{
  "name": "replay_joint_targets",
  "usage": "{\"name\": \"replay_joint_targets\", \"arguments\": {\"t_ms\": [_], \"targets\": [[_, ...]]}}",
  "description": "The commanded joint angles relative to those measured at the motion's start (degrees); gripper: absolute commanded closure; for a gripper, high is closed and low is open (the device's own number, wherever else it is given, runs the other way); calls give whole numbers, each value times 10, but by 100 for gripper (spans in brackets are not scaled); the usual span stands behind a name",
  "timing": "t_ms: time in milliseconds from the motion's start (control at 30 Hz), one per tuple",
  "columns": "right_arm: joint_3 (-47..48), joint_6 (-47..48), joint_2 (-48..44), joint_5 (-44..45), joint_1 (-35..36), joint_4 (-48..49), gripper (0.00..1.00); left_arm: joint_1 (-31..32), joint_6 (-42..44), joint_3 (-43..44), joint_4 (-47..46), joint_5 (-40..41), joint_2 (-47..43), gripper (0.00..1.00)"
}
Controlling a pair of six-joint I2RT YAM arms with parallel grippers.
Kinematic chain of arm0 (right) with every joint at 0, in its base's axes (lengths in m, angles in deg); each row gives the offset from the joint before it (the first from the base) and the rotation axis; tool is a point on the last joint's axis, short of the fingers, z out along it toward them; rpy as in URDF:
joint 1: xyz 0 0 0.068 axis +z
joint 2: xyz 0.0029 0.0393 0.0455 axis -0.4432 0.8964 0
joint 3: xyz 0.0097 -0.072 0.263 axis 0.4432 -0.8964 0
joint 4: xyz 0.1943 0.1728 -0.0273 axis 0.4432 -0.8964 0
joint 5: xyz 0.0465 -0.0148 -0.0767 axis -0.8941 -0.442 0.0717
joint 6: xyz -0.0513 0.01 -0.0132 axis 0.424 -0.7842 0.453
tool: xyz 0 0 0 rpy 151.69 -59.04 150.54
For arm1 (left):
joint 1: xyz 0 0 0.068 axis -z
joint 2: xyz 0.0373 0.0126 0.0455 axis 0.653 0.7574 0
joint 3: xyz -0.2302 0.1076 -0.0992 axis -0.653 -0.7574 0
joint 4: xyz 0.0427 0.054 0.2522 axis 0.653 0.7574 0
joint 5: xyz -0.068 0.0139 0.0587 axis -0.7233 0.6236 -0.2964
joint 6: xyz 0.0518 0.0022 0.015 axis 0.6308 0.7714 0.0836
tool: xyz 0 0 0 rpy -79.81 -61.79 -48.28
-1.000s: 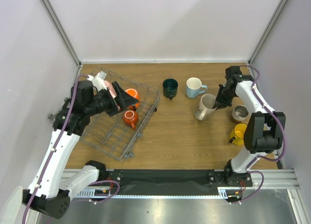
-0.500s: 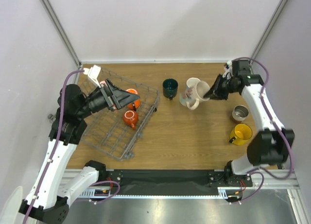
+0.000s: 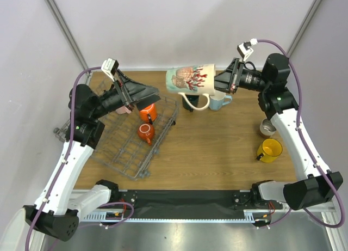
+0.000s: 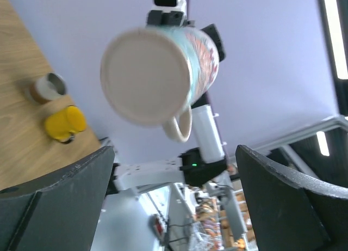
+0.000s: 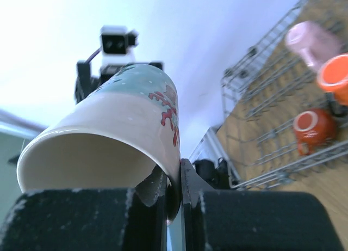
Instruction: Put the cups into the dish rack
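Dish rack [image 3: 124, 153] holds two orange cups [image 3: 145, 133], possibly a pink cup [image 5: 311, 41].

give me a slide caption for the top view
Right gripper holds a patterned mug sideways in mid-air, its base facing the open left gripper over the dish rack

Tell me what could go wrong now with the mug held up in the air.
1. The right gripper pinches only the rim of the mug, which lies sideways high above the table; it may slip and fall.
2. The open left gripper points at the mug; a bump could knock it loose.
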Motion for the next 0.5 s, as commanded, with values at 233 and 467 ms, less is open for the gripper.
{"name": "replay_joint_targets", "arguments": {"t_ms": [233, 467], "targets": [[28, -63, -10, -62, 49, 127, 100, 10, -145, -11, -62, -41, 6, 0], [16, -74, -13, -66, 60, 137, 100, 19, -156, -42, -77, -36, -4, 0]]}}
